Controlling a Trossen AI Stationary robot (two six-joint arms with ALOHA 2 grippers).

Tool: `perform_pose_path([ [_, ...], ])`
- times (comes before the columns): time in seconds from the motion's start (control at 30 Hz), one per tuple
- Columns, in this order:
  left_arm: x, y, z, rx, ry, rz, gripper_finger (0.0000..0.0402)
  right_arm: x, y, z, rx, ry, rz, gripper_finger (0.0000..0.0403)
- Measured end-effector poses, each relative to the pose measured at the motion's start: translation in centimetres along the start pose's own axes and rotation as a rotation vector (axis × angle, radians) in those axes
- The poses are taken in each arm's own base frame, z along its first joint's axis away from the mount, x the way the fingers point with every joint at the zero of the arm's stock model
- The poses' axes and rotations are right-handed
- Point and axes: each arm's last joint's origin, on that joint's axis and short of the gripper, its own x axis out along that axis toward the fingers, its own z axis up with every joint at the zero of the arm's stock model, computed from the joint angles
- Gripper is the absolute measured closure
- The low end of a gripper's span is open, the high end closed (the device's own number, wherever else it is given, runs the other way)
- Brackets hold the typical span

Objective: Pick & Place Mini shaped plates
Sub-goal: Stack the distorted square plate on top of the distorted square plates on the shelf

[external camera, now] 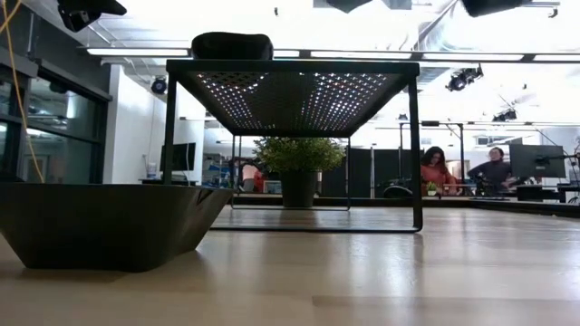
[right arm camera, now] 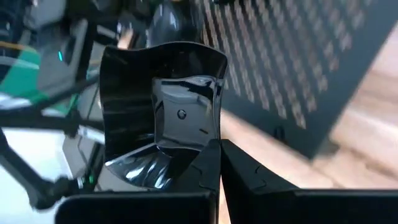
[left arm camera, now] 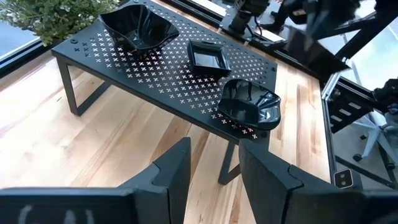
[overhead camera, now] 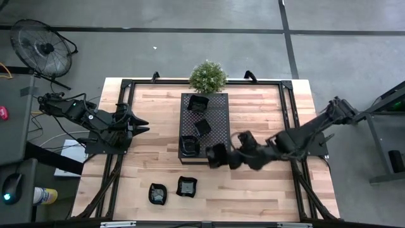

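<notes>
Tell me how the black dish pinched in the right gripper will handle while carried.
The wavy-rimmed dish keeps its shape, so probably rigid. Its glossy surface looks slippery. The right gripper holds only the rim, so it may pivot or slip if jolted.

Around your light wooden butcher-block table (overhead camera: 253, 190) you have a grey concrete floor (overhead camera: 158, 38) crossed by dark seam lines. A black round pedestal fan (overhead camera: 43, 47) stands off the table's far left corner, and a small green potted plant (overhead camera: 207, 76) sits at the middle of the far edge. Looking level across the table, you see long bright ceiling light strips (external camera: 136, 52), dark-framed glass panels (external camera: 27, 127) at the left, and two seated people (external camera: 438, 170) at distant desks with monitors (external camera: 535, 161).
</notes>
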Motion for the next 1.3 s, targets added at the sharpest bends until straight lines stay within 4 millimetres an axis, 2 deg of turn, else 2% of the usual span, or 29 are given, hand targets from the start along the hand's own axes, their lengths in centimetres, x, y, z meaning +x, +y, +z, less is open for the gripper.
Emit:
perform_pose_path([
  [0.23,0.0,0.0,0.0,0.0,-0.001,0.0,0.0268,0.3,1.3,5.1,0.034,-0.1,0.013,0.0403],
  [0.47,0.0,0.0,0.0,0.0,-0.001,0.0,0.0268,-0.7,2.7,11.0,0.034,-0.235,0.046,0.0403],
  [0.67,0.0,0.0,0.1,-0.004,-0.008,-0.002,0.0268,-1.5,2.9,15.2,0.074,-0.354,0.07,0.0403],
  [0.83,0.0,0.0,0.1,-0.005,-0.018,0.007,0.0268,0.0,3.4,17.7,0.104,-0.398,0.125,0.0403],
  [1.1,0.0,0.0,0.2,-0.01,-0.038,0.017,0.0268,4.8,3.0,20.4,0.126,-0.318,0.061,0.0403],
  [1.3,0.0,-0.4,0.7,-0.039,-0.078,-0.019,0.0268,6.1,2.4,21.9,0.202,-0.301,0.04,0.0403],
])
